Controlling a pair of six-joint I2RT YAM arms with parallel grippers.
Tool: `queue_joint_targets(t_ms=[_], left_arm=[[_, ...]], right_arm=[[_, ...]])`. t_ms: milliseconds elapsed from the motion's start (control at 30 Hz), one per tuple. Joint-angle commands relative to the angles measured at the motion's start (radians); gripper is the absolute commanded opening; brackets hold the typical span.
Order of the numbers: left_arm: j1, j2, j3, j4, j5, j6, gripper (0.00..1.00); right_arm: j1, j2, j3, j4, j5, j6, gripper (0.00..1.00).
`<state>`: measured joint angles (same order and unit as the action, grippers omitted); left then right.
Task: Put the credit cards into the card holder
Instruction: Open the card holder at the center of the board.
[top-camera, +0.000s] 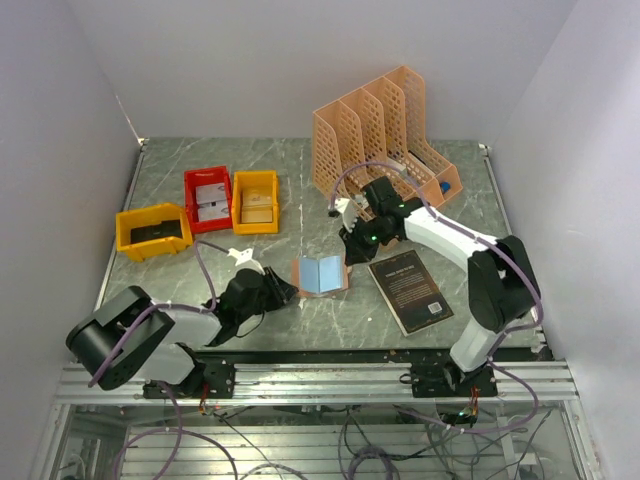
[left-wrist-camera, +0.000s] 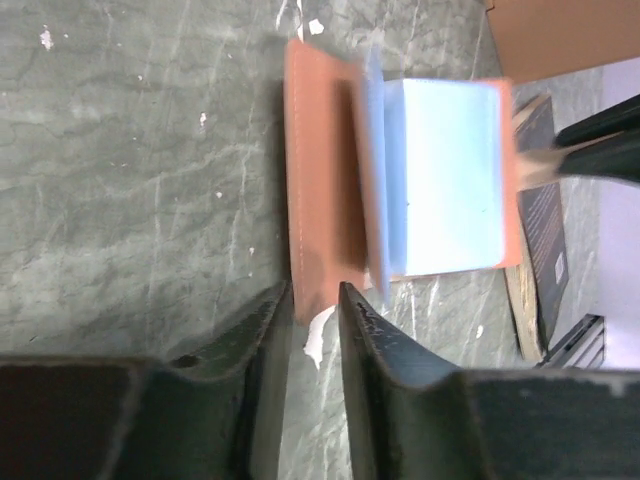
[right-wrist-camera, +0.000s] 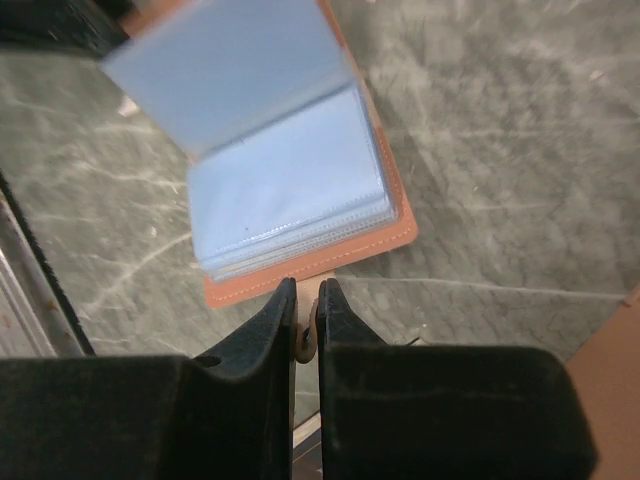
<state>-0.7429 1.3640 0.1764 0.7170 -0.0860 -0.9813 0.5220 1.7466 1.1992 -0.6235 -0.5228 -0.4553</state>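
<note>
The card holder (top-camera: 320, 273) lies open on the table, salmon outside with pale blue sleeves facing up. My right gripper (right-wrist-camera: 305, 290) is shut on the small tan closure tab at the edge of the card holder (right-wrist-camera: 300, 190). My left gripper (left-wrist-camera: 313, 300) stands slightly open, its tips at the edge of the left flap of the card holder (left-wrist-camera: 320, 180), with a gap showing between the jaws. In the overhead view the left gripper (top-camera: 288, 290) and right gripper (top-camera: 350, 240) flank the holder. Credit cards lie in the red bin (top-camera: 208, 197) and the yellow bin (top-camera: 256, 203).
A black book (top-camera: 410, 290) lies right of the holder, under the right arm. The peach lattice file organizer (top-camera: 385, 130) stands at the back right. A second yellow bin (top-camera: 152, 232) sits at the far left. White walls enclose the table.
</note>
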Motion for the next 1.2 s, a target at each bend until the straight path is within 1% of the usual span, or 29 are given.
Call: queue_joint_targets(t_ms=[0, 67, 133, 200, 300, 367, 433, 500, 533, 600, 700, 767, 933, 1067, 1167], left_arm=[[-0.007, -0.093, -0.017, -0.091, -0.042, 0.002, 0.41], [-0.007, -0.193, -0.027, -0.181, -0.071, 0.013, 0.46], [-0.007, -0.324, -0.026, -0.298, -0.107, 0.028, 0.49], [-0.007, -0.457, -0.019, -0.411, -0.151, 0.047, 0.54], [-0.007, -0.598, -0.013, -0.473, -0.164, 0.062, 0.64], [-0.006, -0.613, -0.01, -0.451, -0.16, 0.046, 0.68], [-0.007, -0.561, 0.004, -0.388, -0.121, 0.041, 0.68], [-0.007, -0.45, 0.043, -0.315, -0.07, 0.037, 0.65], [-0.007, -0.359, 0.067, -0.268, -0.035, 0.041, 0.64], [-0.006, -0.232, 0.11, -0.187, 0.033, 0.045, 0.6], [-0.008, -0.098, 0.137, -0.058, 0.077, 0.029, 0.61], [-0.008, -0.046, 0.164, -0.035, 0.081, 0.045, 0.62], [-0.009, 0.073, 0.238, -0.035, 0.122, 0.065, 0.64], [-0.008, 0.153, 0.225, 0.03, 0.125, 0.054, 0.66], [-0.009, 0.177, 0.209, 0.079, 0.13, 0.052, 0.71]], right_arm=[[-0.024, -0.081, -0.023, 0.077, -0.151, 0.048, 0.0], [-0.024, -0.068, -0.022, 0.08, -0.148, 0.05, 0.0], [-0.024, -0.046, -0.011, 0.064, -0.149, 0.044, 0.0], [-0.051, -0.027, -0.004, 0.052, -0.158, 0.04, 0.0], [-0.054, -0.025, -0.005, 0.056, -0.186, 0.043, 0.0], [-0.055, -0.026, -0.006, 0.06, -0.207, 0.047, 0.0], [-0.058, -0.024, -0.007, 0.061, -0.237, 0.049, 0.0], [-0.063, -0.025, -0.009, 0.065, -0.266, 0.05, 0.0], [-0.066, -0.027, -0.011, 0.071, -0.277, 0.057, 0.0], [-0.069, -0.033, -0.019, 0.084, -0.287, 0.067, 0.0], [-0.075, -0.04, -0.038, 0.123, -0.309, 0.087, 0.0], [-0.077, -0.033, -0.04, 0.127, -0.336, 0.09, 0.0], [-0.082, -0.012, -0.035, 0.136, -0.407, 0.096, 0.0], [-0.087, -0.03, -0.048, 0.173, -0.442, 0.114, 0.0], [-0.091, -0.03, -0.058, 0.19, -0.47, 0.123, 0.0]])
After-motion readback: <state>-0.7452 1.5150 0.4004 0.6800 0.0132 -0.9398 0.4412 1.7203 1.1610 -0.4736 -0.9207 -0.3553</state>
